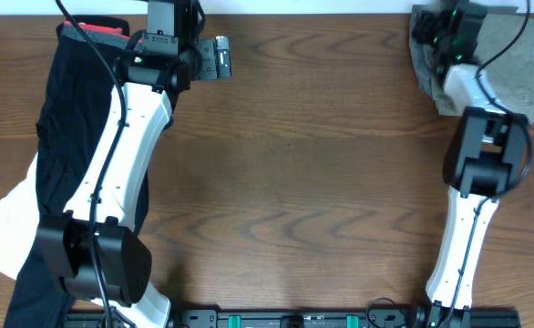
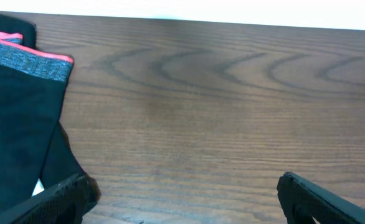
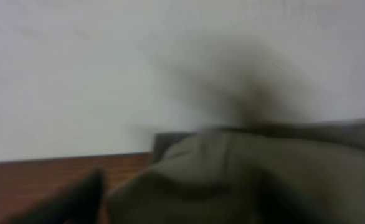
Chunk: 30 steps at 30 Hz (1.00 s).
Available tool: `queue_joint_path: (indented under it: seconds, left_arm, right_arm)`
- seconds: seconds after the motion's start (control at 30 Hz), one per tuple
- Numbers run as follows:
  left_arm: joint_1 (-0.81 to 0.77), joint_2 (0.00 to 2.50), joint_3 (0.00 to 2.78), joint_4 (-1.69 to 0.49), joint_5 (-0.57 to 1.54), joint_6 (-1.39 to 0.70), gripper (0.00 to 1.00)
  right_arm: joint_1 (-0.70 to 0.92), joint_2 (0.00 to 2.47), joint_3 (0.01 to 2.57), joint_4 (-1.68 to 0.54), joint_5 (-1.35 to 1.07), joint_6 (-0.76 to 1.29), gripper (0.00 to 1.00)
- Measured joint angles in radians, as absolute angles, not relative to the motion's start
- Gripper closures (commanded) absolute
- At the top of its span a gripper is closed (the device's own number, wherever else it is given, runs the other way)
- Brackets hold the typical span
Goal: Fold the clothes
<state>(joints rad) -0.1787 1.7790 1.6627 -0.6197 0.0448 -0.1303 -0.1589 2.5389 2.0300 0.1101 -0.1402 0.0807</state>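
The pale khaki-green trousers (image 1: 515,56) lie bunched at the table's far right corner, with a darker grey edge (image 1: 424,73) on their left side. My right gripper (image 1: 438,38) is at that left edge. In the blurred right wrist view the khaki cloth (image 3: 245,168) bulges between the spread fingers (image 3: 182,202). My left gripper (image 1: 218,56) is open and empty over bare wood at the far left-centre. In the left wrist view its fingers (image 2: 185,202) stand wide apart with only table between them.
A long black garment (image 1: 62,118) with a grey and pink waistband (image 2: 27,59) lies along the left side, partly under my left arm. A white cloth (image 1: 3,228) lies at the lower left. The table's far edge meets a white wall.
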Motion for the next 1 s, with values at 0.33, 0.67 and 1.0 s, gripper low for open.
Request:
queue_joint_path:
  seconds: [0.33,0.67,1.0]
  left_arm:
    - [-0.179,1.779,1.663,-0.622,0.045,-0.131,0.02]
    - [-0.179,1.779,1.663,-0.624,0.045,-0.131,0.02]
    - [-0.179,1.779,1.663,-0.624,0.045,-0.131,0.02]
  right_arm:
    - [-0.159,2.021,2.053,-0.341,-0.253,0.068,0.01]
    - [-0.136,1.786,2.061,-0.605,-0.536,0.075,0.01]
    - [-0.082,1.772,2.061,-0.636,-0.822,0.217,0.01]
